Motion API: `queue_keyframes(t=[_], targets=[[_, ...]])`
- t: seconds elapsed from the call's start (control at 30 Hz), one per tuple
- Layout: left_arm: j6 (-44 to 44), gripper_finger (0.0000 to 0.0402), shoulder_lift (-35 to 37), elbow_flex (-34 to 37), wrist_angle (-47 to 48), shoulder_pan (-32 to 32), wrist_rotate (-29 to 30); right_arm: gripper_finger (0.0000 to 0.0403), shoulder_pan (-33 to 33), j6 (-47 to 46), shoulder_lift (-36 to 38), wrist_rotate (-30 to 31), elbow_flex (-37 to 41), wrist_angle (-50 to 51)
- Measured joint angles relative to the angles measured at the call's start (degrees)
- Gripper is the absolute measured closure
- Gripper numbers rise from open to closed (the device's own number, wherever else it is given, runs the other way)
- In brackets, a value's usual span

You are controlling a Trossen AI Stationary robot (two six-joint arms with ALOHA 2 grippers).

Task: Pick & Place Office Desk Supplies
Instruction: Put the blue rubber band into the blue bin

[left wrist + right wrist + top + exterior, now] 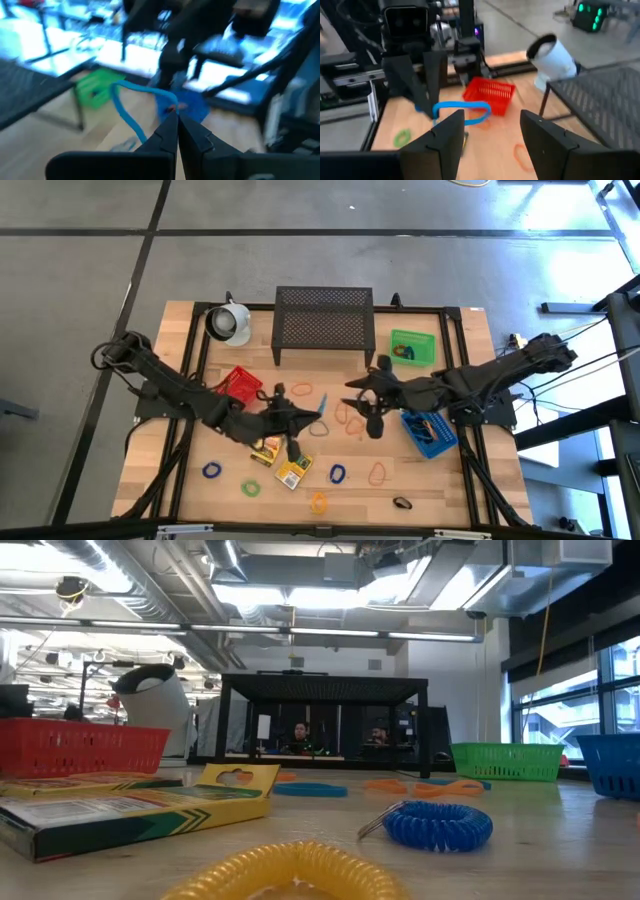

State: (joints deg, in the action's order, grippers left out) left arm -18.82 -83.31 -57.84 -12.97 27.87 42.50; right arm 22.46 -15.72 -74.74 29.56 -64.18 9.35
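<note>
Looking down from above, the left gripper (318,412) sits near the table's middle, clenched on a blue loop (322,404) that it holds off the wood. The right gripper (352,408) faces it just beside, jaws spread and empty. Around them lie orange loops (347,415), more loops toward the near edge in blue (211,471), green (250,488) and yellow (318,502), and two yellow packets (293,472) below the left arm. The green bin (428,350) already holds something small, and the blue bin (446,438) has bits in it too; the red bin (240,383) looks empty, though the arm hides part of it. A mug (229,323) lies tipped by a black mesh stand (324,319).

From table height no gripper shows. A packet (130,810) lies at the left, a coiled blue loop (438,826) and a yellow one (300,872) close by, the bins along the back.

The left wrist view shows its fingers (165,135) pressed together on the blue loop (125,102), which arcs up from the tips.

The right wrist view shows its fingers (447,135) well apart, the blue loop (461,110) hanging between the two arms.

By my reckoning the job is barely begun: a few pieces are binned, one loop is mid-handover, and most loops and both packets are still out on the table
</note>
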Motion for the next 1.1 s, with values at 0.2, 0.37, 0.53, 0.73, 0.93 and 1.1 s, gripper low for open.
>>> queue_keyframes(t=[0.2,0.37,0.53,0.73,0.93,1.1], targets=[[2.57,0.0398,0.00,-0.07,-10.50,-2.83,-7.10,0.0207,-0.03,11.38,-0.15,-0.92,0.01,-1.66],[-0.90,0.0398,0.00,-0.07,-12.62,-4.64,-13.39,0.0183,-0.03,17.10,-0.17,-1.41,0.02,-2.13],[-5.95,0.0398,0.00,-0.07,-12.59,-7.01,-17.86,0.0151,-0.18,21.68,-0.18,-0.87,0.04,-3.41],[-8.40,0.0398,-0.42,-0.07,-13.12,-9.71,-21.12,0.0140,-1.05,24.38,-1.15,-0.85,0.08,-4.05],[-8.08,0.0398,-0.40,-0.09,-14.44,-11.66,-26.08,0.0150,-2.18,26.81,-3.76,0.16,0.09,-6.25],[-7.34,0.0398,-0.37,-0.07,-13.83,-12.23,-28.24,0.0169,-2.23,28.69,-5.59,3.00,0.09,-8.20]])
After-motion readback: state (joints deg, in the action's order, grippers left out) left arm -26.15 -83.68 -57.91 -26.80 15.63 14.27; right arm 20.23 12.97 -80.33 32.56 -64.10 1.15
